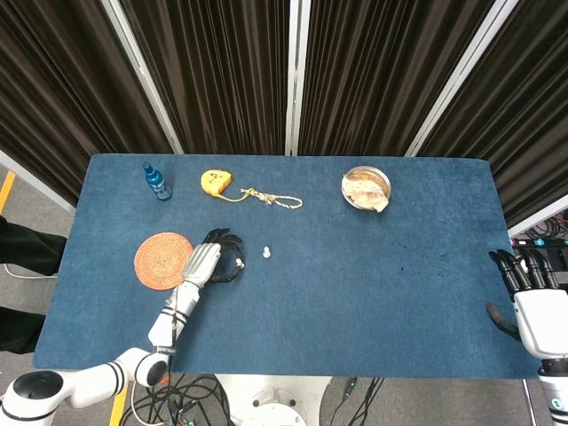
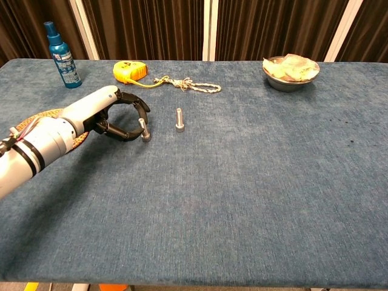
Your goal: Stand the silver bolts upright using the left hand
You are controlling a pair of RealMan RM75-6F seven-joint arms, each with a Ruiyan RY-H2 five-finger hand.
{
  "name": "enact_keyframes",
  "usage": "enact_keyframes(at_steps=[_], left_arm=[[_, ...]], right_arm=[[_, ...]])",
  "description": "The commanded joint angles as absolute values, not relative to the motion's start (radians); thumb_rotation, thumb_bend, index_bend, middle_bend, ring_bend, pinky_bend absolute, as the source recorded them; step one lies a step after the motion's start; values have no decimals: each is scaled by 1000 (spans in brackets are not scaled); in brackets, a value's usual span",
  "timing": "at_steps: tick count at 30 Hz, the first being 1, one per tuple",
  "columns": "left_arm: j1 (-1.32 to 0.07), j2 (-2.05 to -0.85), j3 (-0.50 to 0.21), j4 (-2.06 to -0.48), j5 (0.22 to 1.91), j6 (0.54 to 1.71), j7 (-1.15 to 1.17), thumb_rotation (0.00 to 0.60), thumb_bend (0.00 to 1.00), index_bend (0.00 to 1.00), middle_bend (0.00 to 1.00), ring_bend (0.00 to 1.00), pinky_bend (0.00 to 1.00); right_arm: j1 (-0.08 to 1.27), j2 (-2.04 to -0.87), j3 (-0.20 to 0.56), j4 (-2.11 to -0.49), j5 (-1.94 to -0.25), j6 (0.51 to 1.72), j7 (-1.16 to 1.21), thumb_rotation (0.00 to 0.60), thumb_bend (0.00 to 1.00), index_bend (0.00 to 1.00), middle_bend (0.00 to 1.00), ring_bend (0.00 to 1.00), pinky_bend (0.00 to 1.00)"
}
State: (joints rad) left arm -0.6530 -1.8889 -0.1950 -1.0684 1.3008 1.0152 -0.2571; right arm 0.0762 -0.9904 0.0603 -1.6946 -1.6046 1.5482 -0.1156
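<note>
The left hand [image 2: 118, 115] pinches one silver bolt [image 2: 143, 129] upright on the blue bench [image 2: 242, 182], beside the woven coaster [image 1: 162, 260]. A second bolt [image 2: 179, 119] stands just right. The right hand [image 1: 531, 288] waits with fingers apart at the bench edge

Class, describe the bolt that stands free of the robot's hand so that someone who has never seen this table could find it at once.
Start at the yellow tape measure near the far edge of the blue table, then come toward the middle. There a small silver bolt stands upright on its head, alone on the cloth. The other bolt, to its left, sits within the fingers of the left hand; this one has nothing touching it.
</note>
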Motion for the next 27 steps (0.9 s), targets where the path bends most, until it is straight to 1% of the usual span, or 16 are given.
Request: enact_keyframes(at_steps=[1, 5, 6, 10, 13, 17, 21, 24, 27], left_arm=[[-653, -1888, -197, -1071, 1301, 1017, -251, 600, 370, 472, 231, 59, 0], [-651, -1884, -192, -1074, 1310, 1024, -238, 600, 371, 448, 223, 43, 0], [-650, -1882, -191, -1076, 1313, 1027, -237, 599, 371, 429, 218, 37, 0], [-640, -1850, -185, -1112, 1339, 1058, -232, 589, 368, 296, 187, 15, 0], [-622, -1792, -190, -1171, 1363, 1111, -215, 583, 363, 270, 184, 14, 0], [-587, -1651, -201, -1314, 1354, 1146, -149, 590, 354, 271, 184, 14, 0], [-521, -1452, -188, -1490, 1298, 1165, -16, 600, 330, 282, 184, 14, 0], [-447, -1359, -170, -1551, 1277, 1240, 26, 600, 321, 297, 184, 14, 0], [-368, -1296, -147, -1567, 1279, 1331, 25, 600, 321, 314, 184, 14, 0]], right_arm=[[76, -990, 60, -1694, -1604, 1548, -115, 600, 190, 95, 142, 0, 6], [76, -991, 60, -1693, -1606, 1549, -113, 600, 191, 95, 142, 0, 7], [76, -991, 61, -1692, -1606, 1550, -113, 600, 191, 95, 142, 0, 7], [77, -990, 62, -1693, -1607, 1549, -113, 600, 191, 95, 142, 0, 6], [80, -987, 63, -1691, -1606, 1546, -110, 600, 191, 95, 142, 0, 6], [85, -985, 66, -1685, -1604, 1540, -97, 600, 191, 95, 142, 0, 6], [87, -984, 67, -1668, -1600, 1537, -65, 600, 191, 95, 142, 0, 8], [86, -984, 69, -1649, -1588, 1534, -35, 600, 191, 95, 142, 0, 8], [86, -991, 69, -1628, -1579, 1529, -8, 600, 193, 95, 142, 0, 9]])
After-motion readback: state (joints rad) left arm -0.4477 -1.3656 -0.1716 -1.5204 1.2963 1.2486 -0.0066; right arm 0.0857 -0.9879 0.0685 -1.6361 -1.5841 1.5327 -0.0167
